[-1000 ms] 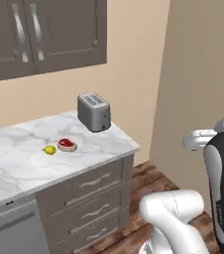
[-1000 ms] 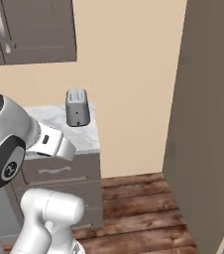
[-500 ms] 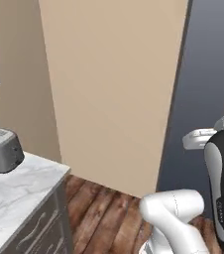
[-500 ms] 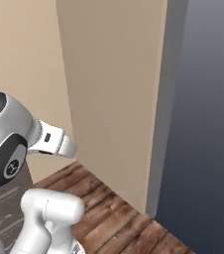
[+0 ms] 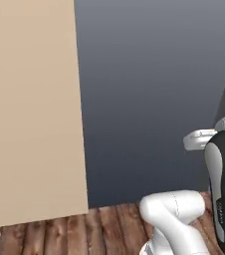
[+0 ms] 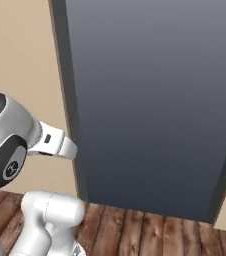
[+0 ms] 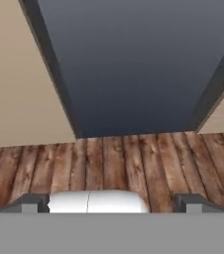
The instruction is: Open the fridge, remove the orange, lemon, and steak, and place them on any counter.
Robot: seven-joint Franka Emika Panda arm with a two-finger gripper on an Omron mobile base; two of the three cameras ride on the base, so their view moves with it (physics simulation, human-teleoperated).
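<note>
Gripper (image 7: 112,202): the two dark fingertips (image 7: 32,202) stand far apart at the bottom of the hand view, spread as wide as they go. Nothing sits between them and they touch nothing; past them lies bare wood-plank floor (image 7: 134,158).

Fridge (image 6: 155,100): not in view; the tall dark grey area straight ahead of the arm is an opening in the beige wall. In the right base view its darker left edge runs down to the floor beside a beige wall (image 6: 20,60), and a second beige strip shows at its lower right. In the left base view the opening takes up the middle and right, with the beige wall panel (image 5: 32,109) just beside it on the left.

Handle and display cannot be made out from here.

White arm links rise in front of the opening.
</note>
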